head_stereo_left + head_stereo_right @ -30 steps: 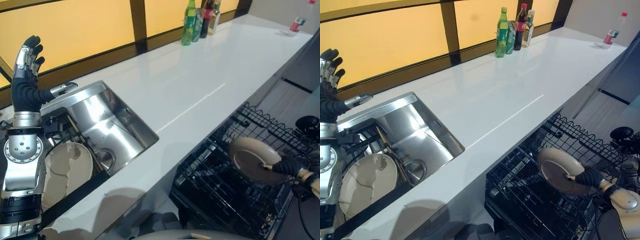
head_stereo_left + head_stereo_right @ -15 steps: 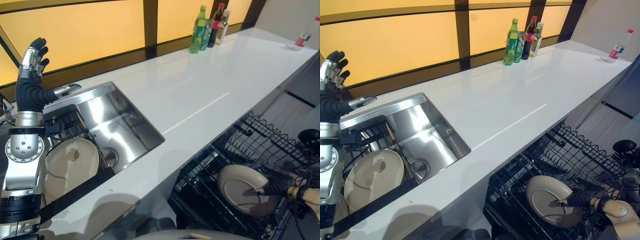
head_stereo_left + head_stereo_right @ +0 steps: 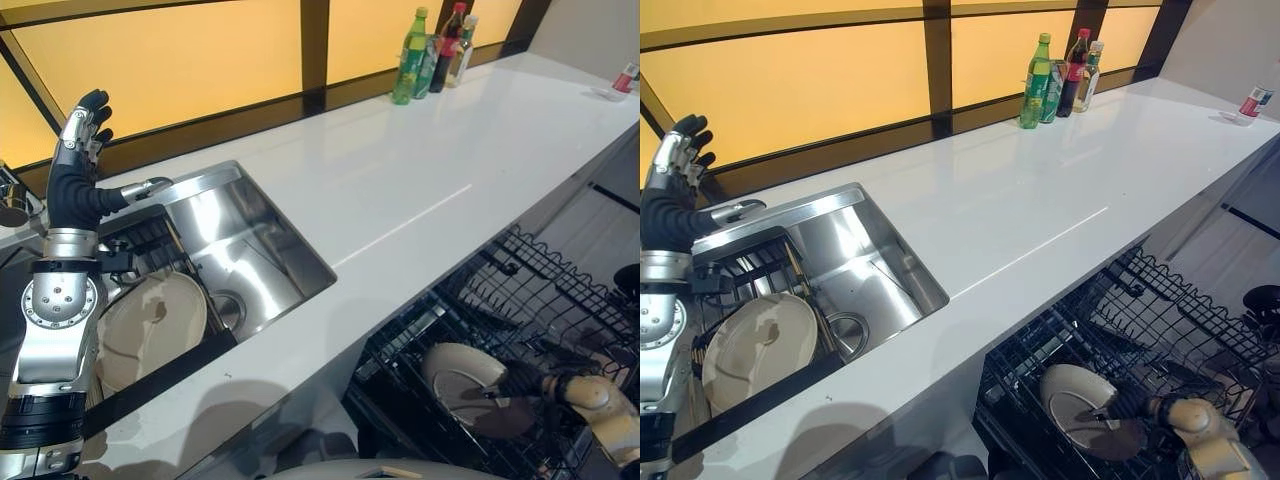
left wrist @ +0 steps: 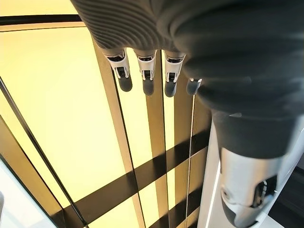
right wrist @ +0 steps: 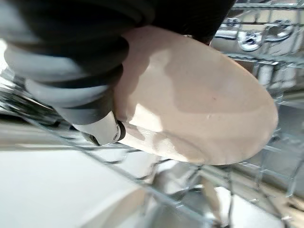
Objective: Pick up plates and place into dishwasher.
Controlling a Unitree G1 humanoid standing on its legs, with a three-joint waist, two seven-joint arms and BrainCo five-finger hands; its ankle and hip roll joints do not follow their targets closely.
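While one plate [image 3: 150,325] sits sinkside, right hand [image 3: 520,380] grips another plate [image 3: 1080,410] (two total).

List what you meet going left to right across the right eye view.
Left hand raised by the window → plate in the sink rack → sink → white counter → bottles at the back → plate in the dishwasher rack → right hand on that plate → red-capped bottle.

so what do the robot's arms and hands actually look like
The left arm is silver-grey metal and the right arm looks beige, both with round jointed segments. Each robot hand has a dark ribbed cover over its back and wrist; the left robot hand has silver fingers with dark tips, and the right robot hand shows its dark cover.
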